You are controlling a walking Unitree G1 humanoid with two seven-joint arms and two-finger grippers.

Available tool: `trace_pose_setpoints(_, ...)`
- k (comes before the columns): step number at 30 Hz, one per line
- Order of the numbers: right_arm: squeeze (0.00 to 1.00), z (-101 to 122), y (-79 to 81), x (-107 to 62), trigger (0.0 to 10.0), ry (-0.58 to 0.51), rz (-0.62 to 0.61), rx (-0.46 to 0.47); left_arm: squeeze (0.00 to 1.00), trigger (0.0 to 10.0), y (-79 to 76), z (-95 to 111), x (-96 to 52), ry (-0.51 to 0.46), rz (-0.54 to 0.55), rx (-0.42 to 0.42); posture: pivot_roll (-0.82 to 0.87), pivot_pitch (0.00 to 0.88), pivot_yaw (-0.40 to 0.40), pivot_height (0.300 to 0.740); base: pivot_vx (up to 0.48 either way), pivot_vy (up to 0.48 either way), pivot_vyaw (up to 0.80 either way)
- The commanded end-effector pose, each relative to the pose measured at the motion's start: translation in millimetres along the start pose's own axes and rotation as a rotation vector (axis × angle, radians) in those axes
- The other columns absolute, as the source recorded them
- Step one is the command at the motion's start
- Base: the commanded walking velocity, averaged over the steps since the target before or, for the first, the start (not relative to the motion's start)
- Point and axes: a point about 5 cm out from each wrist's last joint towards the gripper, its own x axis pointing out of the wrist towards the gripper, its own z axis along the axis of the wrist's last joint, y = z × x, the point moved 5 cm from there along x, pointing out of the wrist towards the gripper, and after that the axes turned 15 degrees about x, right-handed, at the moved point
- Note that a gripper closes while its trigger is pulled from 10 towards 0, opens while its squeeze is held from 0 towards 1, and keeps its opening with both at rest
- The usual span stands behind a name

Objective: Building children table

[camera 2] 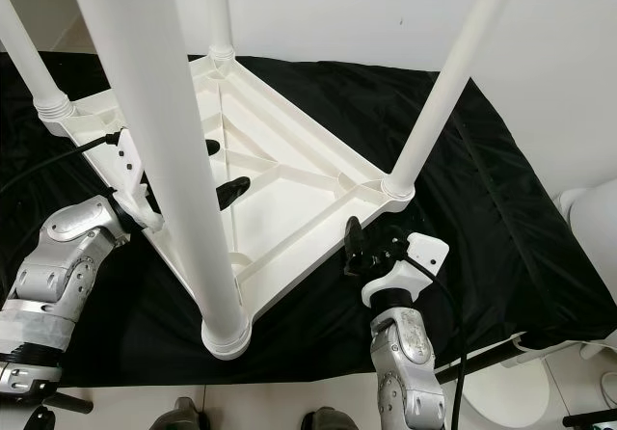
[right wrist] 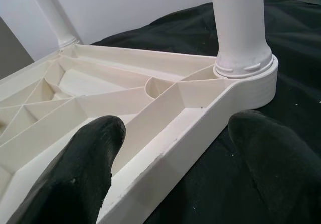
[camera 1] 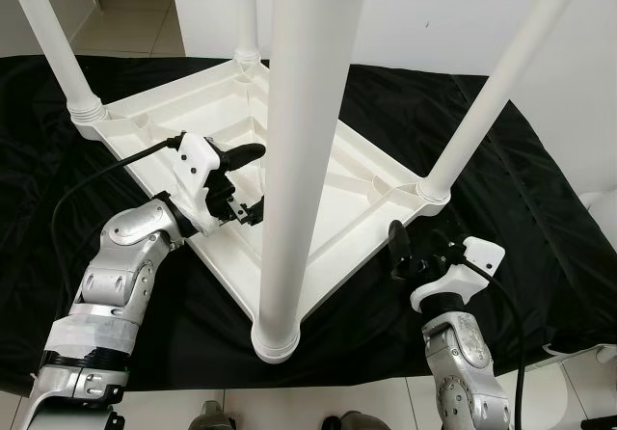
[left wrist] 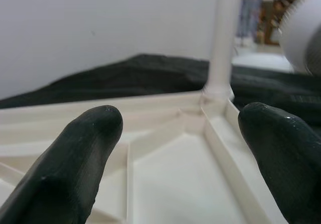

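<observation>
A white plastic children's table (camera 1: 362, 174) lies upside down on a black cloth, its ribbed underside facing up. Its legs stand upright in the corner sockets: a near leg (camera 1: 299, 160), a right leg (camera 1: 492, 93), a left leg (camera 1: 53, 44) and a far leg (camera 1: 246, 15). My left gripper (camera 1: 246, 184) hovers open over the underside just left of the near leg, nothing between its fingers (left wrist: 75, 163). My right gripper (camera 1: 415, 255) is open at the table's right edge, just below the right leg's socket (right wrist: 243, 68), straddling the rim without holding it.
The black cloth (camera 1: 540, 189) covers the work surface around the table. A white wall (camera 2: 386, 6) stands close behind. A white rounded object (camera 2: 588, 208) sits at the right edge of the cloth. Pale tiles (camera 1: 347, 401) run along the near edge.
</observation>
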Motion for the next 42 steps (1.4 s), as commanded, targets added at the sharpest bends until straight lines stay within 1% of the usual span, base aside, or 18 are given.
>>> trace_pose_setpoints(1, 0.0, -0.4, -0.5, -1.6, 10.0, 0.011, -0.007, -0.006, 0.0, 10.0, -8.6, -9.8, -3.5, 0.021, -0.081, 0.024, 0.05, 0.0, -0.059, 0.74, 0.0, 0.0, 0.0)
trace_pose_setpoints(3, 0.0, -0.1, -0.5, -1.5, 10.0, 0.012, -0.007, -0.006, 0.0, 10.0, -8.8, -11.8, -4.8, 0.025, -0.091, 0.027, 0.05, 0.0, -0.059, 0.74, 0.0, 0.0, 0.0)
trace_pose_setpoints(4, 0.0, 0.7, -1.1, -1.9, 10.0, 0.013, -0.009, -0.01, 0.0, 10.0, -8.9, -19.3, -8.0, 0.055, -0.124, 0.041, 0.04, 0.0, -0.058, 0.74, 0.0, 0.0, 0.0)
trace_pose_setpoints(6, 0.0, 0.7, -1.1, -1.9, 10.0, 0.013, -0.009, -0.01, 0.0, 10.0, -8.9, -19.3, -8.0, 0.055, -0.124, 0.041, 0.04, 0.0, -0.058, 0.74, 0.0, 0.0, 0.0)
trace_pose_setpoints(7, 0.0, 0.8, -2.3, -2.4, 10.0, 0.015, -0.012, -0.013, 0.0, 10.0, -8.1, -24.8, -10.5, 0.076, -0.148, 0.058, 0.04, 0.0, -0.057, 0.74, 0.0, 0.0, 0.0)
trace_pose_setpoints(8, 0.0, 0.8, -2.3, -2.4, 10.0, 0.015, -0.012, -0.013, 0.0, 10.0, -8.1, -24.8, -10.5, 0.076, -0.148, 0.058, 0.04, 0.0, -0.057, 0.74, 0.0, 0.0, 0.0)
trace_pose_setpoints(10, 0.0, 0.7, -4.6, -3.4, 10.0, 0.024, -0.018, -0.019, 0.0, 10.0, -7.0, -34.1, -15.9, 0.113, -0.215, 0.106, 0.04, 0.0, -0.056, 0.74, 0.0, 0.0, 0.0)
trace_pose_setpoints(12, 0.0, 0.7, -4.6, -3.4, 10.0, 0.024, -0.018, -0.019, 0.0, 10.0, -7.0, -34.1, -15.9, 0.113, -0.215, 0.106, 0.04, 0.0, -0.056, 0.74, 0.0, 0.0, 0.0)
trace_pose_setpoints(13, 0.0, 0.4, -4.8, -3.6, 10.0, 0.029, -0.019, -0.022, 0.0, 10.0, -5.9, -40.1, -18.8, 0.139, -0.252, 0.128, 0.05, 0.0, -0.054, 0.74, 0.0, 0.0, 0.0)
trace_pose_setpoints(14, 0.0, 0.4, -4.8, -3.6, 10.0, 0.029, -0.019, -0.022, 0.0, 10.0, -5.9, -40.1, -18.8, 0.139, -0.252, 0.128, 0.05, 0.0, -0.054, 0.74, 0.0, 0.0, 0.0)
trace_pose_setpoints(16, 0.0, -0.7, -3.0, -3.2, 10.0, 0.033, -0.017, -0.021, 0.0, 10.0, -3.1, -49.4, -22.8, 0.181, -0.299, 0.144, 0.04, 0.0, -0.051, 0.74, 0.0, 0.0, 0.0)
trace_pose_setpoints(17, 0.0, -0.7, -3.0, -3.2, 10.0, 0.033, -0.017, -0.021, 0.0, 10.0, -3.1, -49.4, -22.8, 0.181, -0.299, 0.144, 0.04, 0.0, -0.051, 0.74, 0.0, 0.0, 0.0)
trace_pose_setpoints(19, 0.0, -1.2, -1.4, -2.4, 10.0, 0.029, -0.019, -0.022, 0.0, 10.0, -3.1, -56.9, -25.2, 0.218, -0.344, 0.166, 0.04, 0.0, -0.044, 0.74, 0.0, 0.0, 0.0)
trace_pose_setpoints(26, 0.0, -1.1, -4.3, -2.8, 10.0, 0.018, -0.041, -0.028, 0.0, 10.0, -3.5, -65.4, -30.7, 0.269, -0.428, 0.229, 0.04, 0.0, -0.036, 0.74, 0.0, 0.0, 0.0)
trace_pose_setpoints(37, 0.0, 2.2, -6.5, -1.6, 10.0, 0.01, -0.047, -0.038, 0.0, 10.0, -3.1, -76.9, -32.8, 0.334, -0.511, 0.301, 0.04, 0.0, -0.035, 0.74, 0.0, 0.0, 0.0)
trace_pose_setpoints(38, 0.0, 4.5, -7.2, -0.5, 10.0, 0.004, -0.049, -0.045, 0.0, 10.0, -6.1, -81.1, -30.3, 0.36, -0.55, 0.34, 0.03, 0.0, -0.034, 0.74, 0.0, 0.0, 0.0)
trace_pose_setpoints(40, 0.0, 5.9, -7.6, 0.3, 10.0, 0.0, -0.049, -0.047, 0.0, 10.0, -7.5, -82.4, -28.8, 0.368, -0.57, 0.356, 0.03, 0.0, -0.034, 0.74, 0.0, 0.0, 0.0)
trace_pose_setpoints(42, 0.0, 8.2, -8.5, 1.1, 10.0, -0.006, -0.051, -0.052, 0.0, 10.0, -9.4, -84.4, -25.5, 0.384, -0.607, 0.392, 0.03, 0.001, -0.029, 0.74, 0.0, 0.0, 0.0)
